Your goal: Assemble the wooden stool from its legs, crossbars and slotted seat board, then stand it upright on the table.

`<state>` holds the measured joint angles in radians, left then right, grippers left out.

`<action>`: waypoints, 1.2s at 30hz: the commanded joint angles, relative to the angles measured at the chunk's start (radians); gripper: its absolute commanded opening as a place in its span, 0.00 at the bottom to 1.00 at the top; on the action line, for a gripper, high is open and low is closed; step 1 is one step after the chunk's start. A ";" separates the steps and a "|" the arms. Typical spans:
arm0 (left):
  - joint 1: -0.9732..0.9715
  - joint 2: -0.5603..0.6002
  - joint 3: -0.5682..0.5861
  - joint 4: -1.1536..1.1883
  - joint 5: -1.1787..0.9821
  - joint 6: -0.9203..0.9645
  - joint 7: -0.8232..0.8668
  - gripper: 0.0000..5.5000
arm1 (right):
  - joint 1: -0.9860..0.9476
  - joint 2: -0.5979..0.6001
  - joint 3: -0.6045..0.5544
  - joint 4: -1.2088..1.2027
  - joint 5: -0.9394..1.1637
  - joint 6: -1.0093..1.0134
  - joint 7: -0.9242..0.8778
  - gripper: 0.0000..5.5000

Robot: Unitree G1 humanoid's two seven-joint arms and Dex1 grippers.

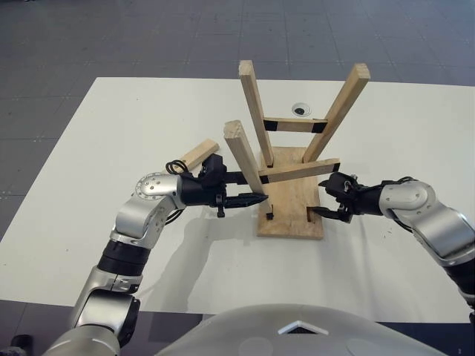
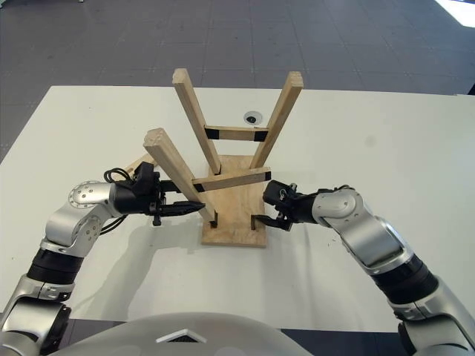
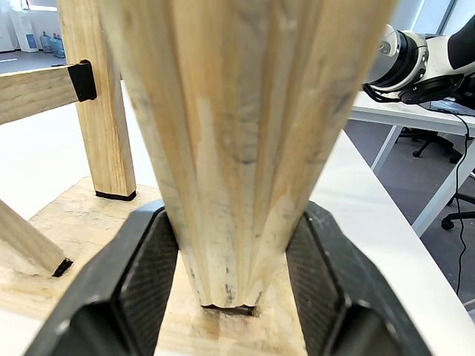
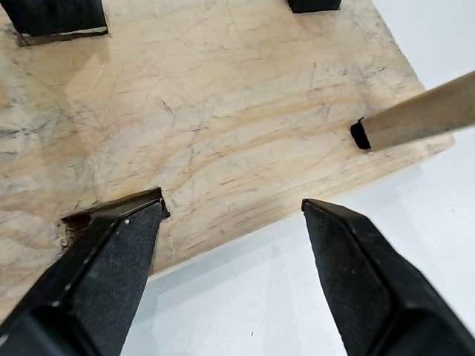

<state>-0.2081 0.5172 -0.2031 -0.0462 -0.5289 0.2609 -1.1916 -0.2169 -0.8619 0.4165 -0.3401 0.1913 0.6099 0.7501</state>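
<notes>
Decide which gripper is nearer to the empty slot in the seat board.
Right. The right gripper is open at the seat board's right edge, one finger at the empty slot; the left gripper is shut on a leg at the board's opposite near corner.

The seat board (image 4: 223,126) is pale bare wood, scratched and splintery at its slots, the near left leg (image 3: 237,148) the same unvarnished wood with coarse grain, the pads (image 3: 148,274) of the left hand (image 1: 257,199) matt black with a fine woven texture, and the tabletop (image 1: 133,119) smooth matt white.
</notes>
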 commanded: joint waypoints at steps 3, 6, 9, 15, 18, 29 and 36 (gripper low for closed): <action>-0.005 -0.014 -0.018 0.007 0.011 0.010 -0.035 0.38 | 0.015 0.001 0.001 0.045 -0.070 -0.022 0.027 0.63; -0.030 -0.013 0.013 -0.005 -0.040 0.074 -0.029 0.38 | 0.021 0.006 0.000 0.053 -0.081 -0.030 0.035 0.63; -0.041 -0.013 0.005 0.028 0.018 0.030 -0.018 0.38 | 0.028 0.012 -0.006 0.051 -0.085 -0.029 0.039 0.63; -0.053 -0.007 -0.037 0.073 0.106 -0.013 -0.030 0.37 | 0.043 0.023 -0.017 0.041 -0.100 -0.022 0.045 0.63; -0.060 0.009 -0.058 0.079 0.118 0.002 -0.049 0.37 | 0.040 0.028 -0.019 0.045 -0.107 -0.022 0.046 0.63; -0.087 0.061 -0.120 0.094 0.167 0.062 -0.073 0.37 | 0.046 0.041 -0.028 0.046 -0.121 -0.021 0.047 0.63; -0.067 0.057 -0.169 0.038 0.302 0.032 0.086 0.37 | 0.063 0.051 -0.036 0.031 -0.131 -0.010 0.044 0.63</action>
<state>-0.3250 0.5471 -0.3333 -0.0252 -0.3647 0.2670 -1.1924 -0.1808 -0.8126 0.3735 -0.3166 0.0743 0.5749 0.7872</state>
